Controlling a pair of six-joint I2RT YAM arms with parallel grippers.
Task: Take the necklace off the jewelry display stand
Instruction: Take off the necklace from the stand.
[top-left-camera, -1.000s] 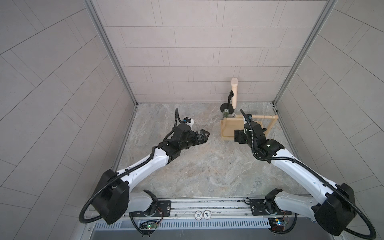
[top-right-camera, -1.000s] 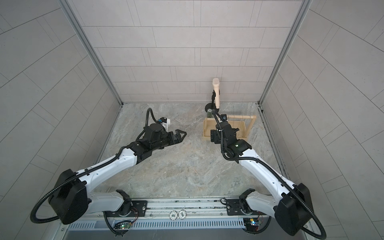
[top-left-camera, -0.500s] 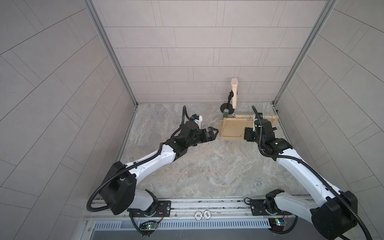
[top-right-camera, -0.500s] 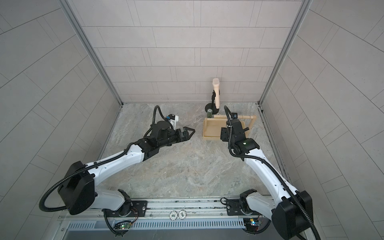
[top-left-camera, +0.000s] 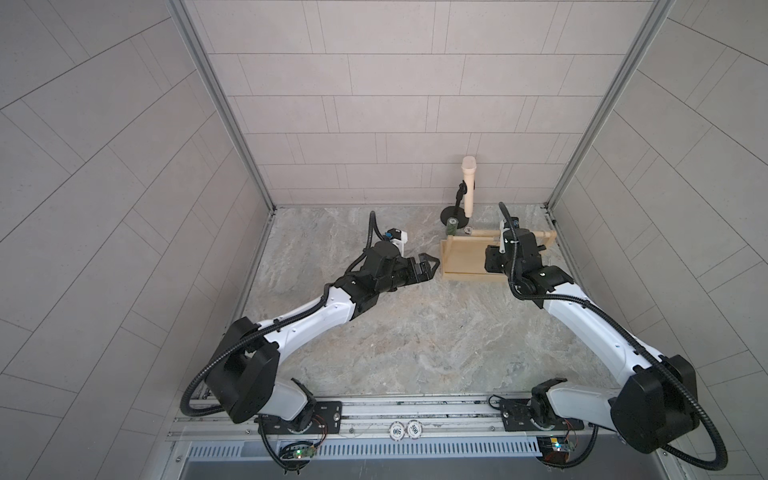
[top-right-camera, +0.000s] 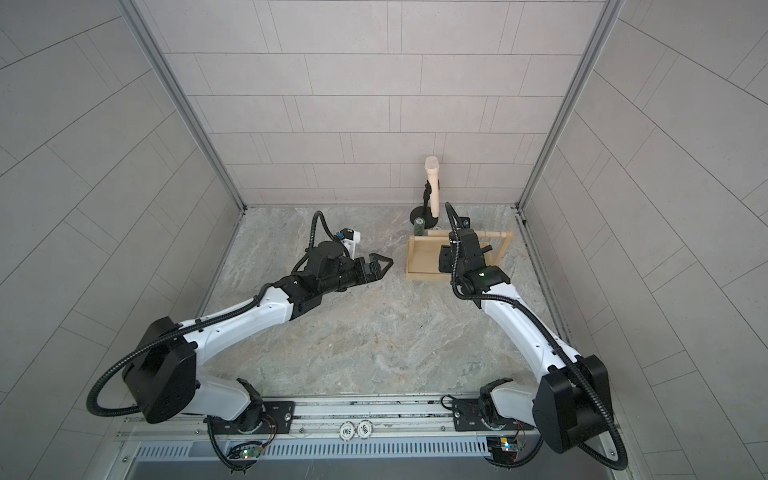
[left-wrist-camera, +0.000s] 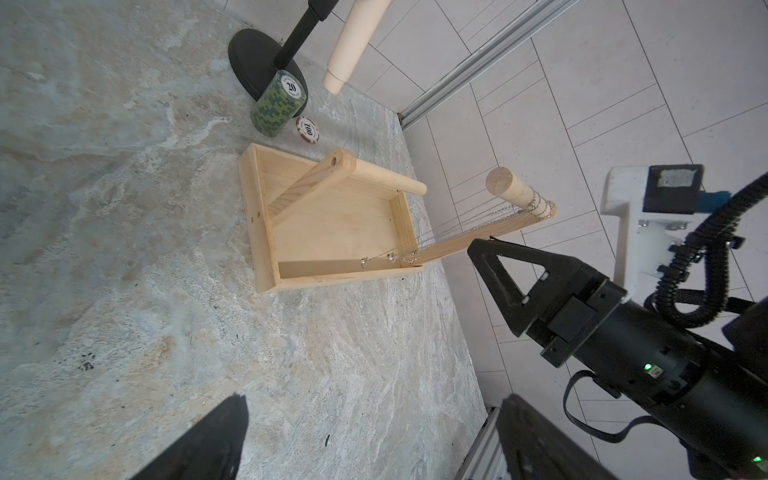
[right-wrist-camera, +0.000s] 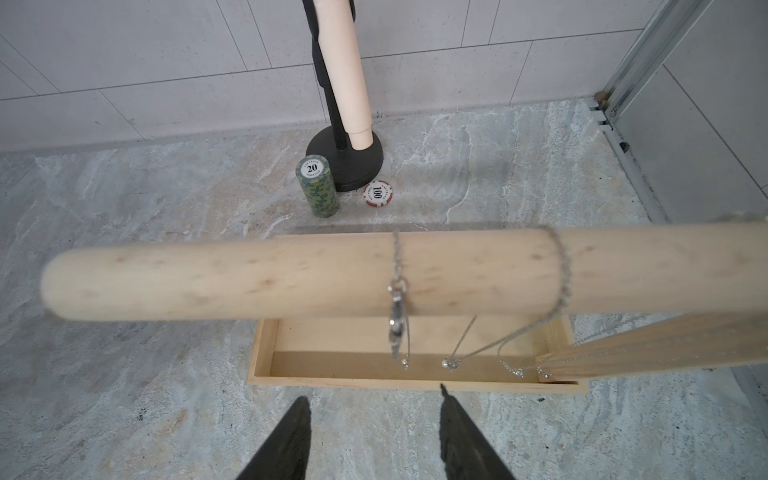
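Only wrist views show the necklace (right-wrist-camera: 397, 307) hanging on a dowel (right-wrist-camera: 208, 278).

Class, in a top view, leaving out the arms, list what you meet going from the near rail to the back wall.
The two poker chips → jewelry display stand → green chip stack → black microphone stand.

Around 1 o'clock on the table (top-left-camera: 415, 332) are one jewelry display stand (top-left-camera: 461, 257) with two dowel bars (right-wrist-camera: 249, 278), one black microphone stand (right-wrist-camera: 368, 164), one cream microphone (right-wrist-camera: 345, 62), one stack of green chips (right-wrist-camera: 318, 187) and one loose red chip (right-wrist-camera: 378, 193). At least three pendants (left-wrist-camera: 391, 257) hang there, their chains (right-wrist-camera: 397, 257) too fine to count. Two more chips (top-left-camera: 397, 432) lie at 6 o'clock, between two robot arms (top-left-camera: 316, 316).
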